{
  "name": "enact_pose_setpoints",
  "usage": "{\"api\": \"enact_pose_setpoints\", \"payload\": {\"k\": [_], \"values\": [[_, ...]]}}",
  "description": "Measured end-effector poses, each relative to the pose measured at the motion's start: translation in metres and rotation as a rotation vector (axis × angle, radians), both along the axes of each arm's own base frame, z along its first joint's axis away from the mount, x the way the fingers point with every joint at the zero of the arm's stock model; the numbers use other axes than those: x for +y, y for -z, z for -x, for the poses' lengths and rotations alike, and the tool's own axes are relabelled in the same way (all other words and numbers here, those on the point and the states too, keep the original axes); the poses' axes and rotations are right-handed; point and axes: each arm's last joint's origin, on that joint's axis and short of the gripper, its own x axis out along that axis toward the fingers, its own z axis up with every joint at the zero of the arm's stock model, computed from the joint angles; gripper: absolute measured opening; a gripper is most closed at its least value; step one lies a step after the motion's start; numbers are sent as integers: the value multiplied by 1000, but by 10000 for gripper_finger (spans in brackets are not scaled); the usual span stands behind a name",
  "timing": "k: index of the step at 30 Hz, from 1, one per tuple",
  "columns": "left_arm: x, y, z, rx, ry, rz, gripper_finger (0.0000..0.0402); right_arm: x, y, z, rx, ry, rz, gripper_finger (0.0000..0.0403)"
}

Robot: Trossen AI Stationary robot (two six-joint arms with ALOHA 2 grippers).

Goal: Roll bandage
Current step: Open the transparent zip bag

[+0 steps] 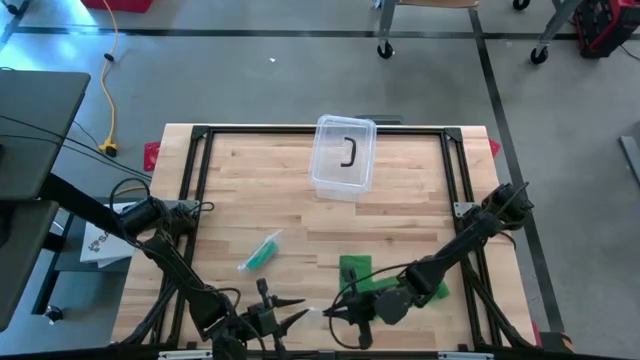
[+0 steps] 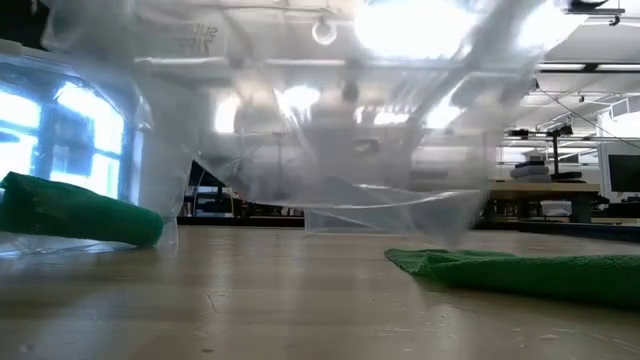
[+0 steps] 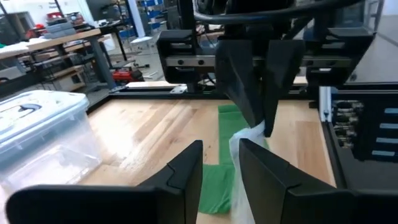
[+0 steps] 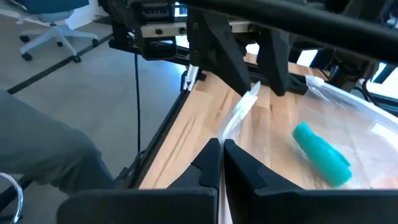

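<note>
High view, writing: none legible on the table things; the white sheet off the table's left edge carries dark marks too small to read.
High view, containers: a clear lidded box sits at the far middle of the wooden table, with a dark curved handle on its lid. A clear plastic bag lies left of centre, a rolled green bandage inside it.
High view, bandage cloth: an unrolled green bandage strip lies near the front edge, partly under the right arm.
High view, grippers: left gripper and right gripper face each other tip to tip at the front edge, a scrap of clear film between them.
Low view, writing: faint print on the plastic near the top, not readable.
Low view, only here: clear plastic fills the frame; the green roll lies on the left and the flat green cloth on the right. No gripper shows.
Left wrist view, left gripper: fingers a little apart, with clear film between them. Opposite, the right arm's fingers pinch the same film.
Left wrist view, container: the clear box stands to one side.
Right wrist view, right gripper: fingers pressed together on the bag's thin film.
Right wrist view, only here: the roll looks teal under the plastic.
</note>
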Motion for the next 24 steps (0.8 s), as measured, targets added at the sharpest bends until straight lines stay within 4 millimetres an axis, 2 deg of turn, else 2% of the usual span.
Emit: {"api": "enact_pose_setpoints", "payload": {"k": [9,14,20,24], "values": [[3,0,-10,53,135,6,93,4,-1,2,-22,-12,21,0],[4,-2,-16,60,214,14,61,4,-2,2,-29,-8,17,0],[9,-3,-22,60,202,11,14,4,-2,2,-27,-8,19,0],[10,-3,-23,64,201,1,2,4,-1,2,-23,-7,17,0]]}}
